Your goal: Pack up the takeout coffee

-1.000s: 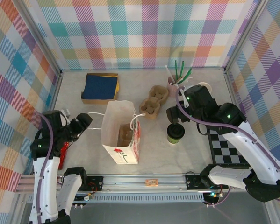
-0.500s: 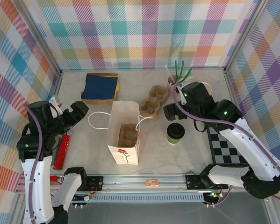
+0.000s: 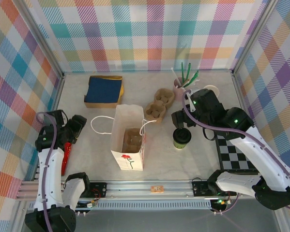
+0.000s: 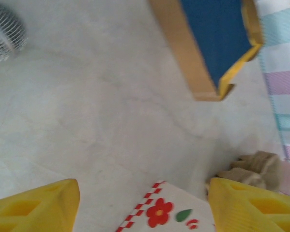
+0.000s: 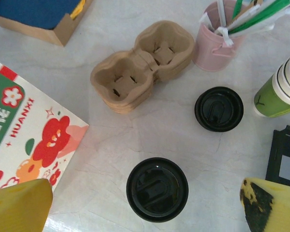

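The worktop (image 3: 96, 162) carries an open white bag (image 3: 127, 116), standing upright with a brown cardboard piece in its bottom.

The right end effector (image 5: 145, 205) hangs to the right of the bag. Its jaws are spread as wide as they go and hold nothing. The left end effector (image 4: 144, 208) sits to the left of the bag, clear of it, with its jaws well apart and nothing in them. A stack of carriers (image 5: 142, 65) lies behind the bag's right corner.

The coffee (image 5: 157, 189) stands upright on the worktop to the right of the bag and apart from it. It is below the right jaws and roughly centred between them. A loose lid (image 5: 219, 108) lies farther from the bag than the coffee.

The risks, as I judge them:
- **Crushed cup:** it is paper, so a hard squeeze could buckle it or pop its lid and spill.
- **Slipping lid:** a grip high on the lid alone might slide off.
- **Tipped bag:** the mouth looks narrow and nothing steadies the bag, so a cup or finger clipping its rim or handle could tip it.
- **Leaning cup:** a cup set down off-centre on the cardboard could end up leaning.
- **Wrong target:** aiming at the loose lid would be a wasted grasp.
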